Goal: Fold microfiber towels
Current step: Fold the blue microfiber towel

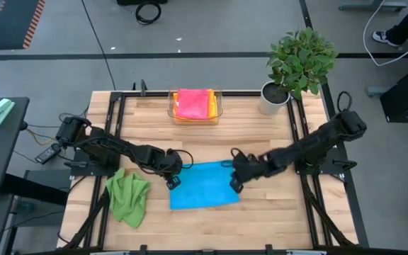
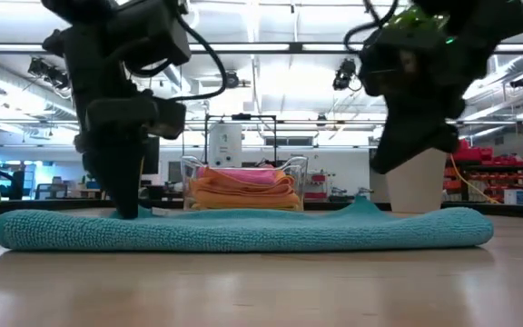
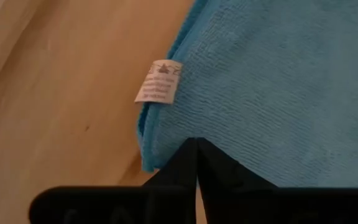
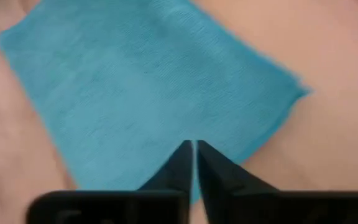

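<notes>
A blue microfiber towel (image 1: 204,185) lies flat on the wooden table at its middle; a white tag (image 3: 159,81) sits on its far edge. My left gripper (image 1: 173,178) is down on the left edge near the far left corner, shut on the cloth. My right gripper (image 1: 236,183) is shut and hangs just above the towel's right edge, where a small peak of cloth (image 2: 363,203) stands up. A green towel (image 1: 127,197) lies crumpled at the near left. Pink and orange towels (image 1: 193,104) lie stacked in the clear tray. My left gripper pinches the blue towel's left edge (image 3: 179,149) beside the white tag, between its two shut fingertips. The fingers come steeply from above, slanting from the table's left. The towel lies flat on the table; how many layers are pinched does not show.
The clear tray (image 1: 219,106) stands at the far middle of the table. A potted plant (image 1: 299,60) stands at the far right corner. Bare wood lies along the near edge and to the right of the blue towel.
</notes>
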{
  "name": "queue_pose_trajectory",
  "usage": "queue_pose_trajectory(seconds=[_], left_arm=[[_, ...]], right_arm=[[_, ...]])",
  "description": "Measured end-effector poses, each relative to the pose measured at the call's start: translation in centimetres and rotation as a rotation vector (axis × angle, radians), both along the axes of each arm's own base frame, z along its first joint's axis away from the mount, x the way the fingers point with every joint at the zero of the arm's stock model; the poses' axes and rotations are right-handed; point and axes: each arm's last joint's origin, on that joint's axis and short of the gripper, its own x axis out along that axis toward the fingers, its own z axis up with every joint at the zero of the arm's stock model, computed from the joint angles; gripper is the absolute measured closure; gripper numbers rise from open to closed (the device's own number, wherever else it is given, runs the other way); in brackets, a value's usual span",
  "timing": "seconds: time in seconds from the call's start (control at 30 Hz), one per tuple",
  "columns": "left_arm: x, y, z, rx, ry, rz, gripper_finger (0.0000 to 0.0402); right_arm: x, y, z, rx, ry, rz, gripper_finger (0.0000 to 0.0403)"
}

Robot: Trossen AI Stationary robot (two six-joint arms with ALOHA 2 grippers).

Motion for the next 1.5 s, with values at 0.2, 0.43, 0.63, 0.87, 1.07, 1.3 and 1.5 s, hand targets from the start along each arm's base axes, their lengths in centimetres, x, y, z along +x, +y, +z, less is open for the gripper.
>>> queue_pose_trajectory(seconds=[0.2,0.43,0.63,0.87,1.07,1.3,1.5], left_arm=[[-0.5,0.0,-0.6,0.003,0.007,-0.003,0.0395],[-0.7,-1.4,-0.7,-0.014,-0.021,-0.016,0.0388],[-1.5,-4.3,-0.7,-0.061,-0.031,-0.026,0.0388],[-2.0,-8.7,-0.2,-0.248,-0.138,0.029,0.0390],[-0.6,-12.0,2.8,-0.301,-0.576,-0.143,0.0387],[-0.3,-9.3,6.1,-0.066,-0.714,-0.321,0.0395],[0.7,-6.7,1.7,-0.123,-0.411,-0.365,0.0397]], right_arm=[[-0.4,4.6,-1.5,0.117,-0.034,-0.012,0.0397],[-1.0,6.6,-3.7,0.144,0.017,-0.058,0.0399],[-1.0,7.9,-5.7,0.149,0.053,-0.038,0.0400],[-2.2,5.3,-4.2,-0.027,0.210,0.138,0.0400],[-2.7,0.5,0.6,-0.116,0.178,0.246,0.0400],[-4.4,1.9,5.2,0.033,-0.092,0.101,0.0400],[-4.1,6.6,0.3,0.089,-0.024,-0.113,0.0401]])
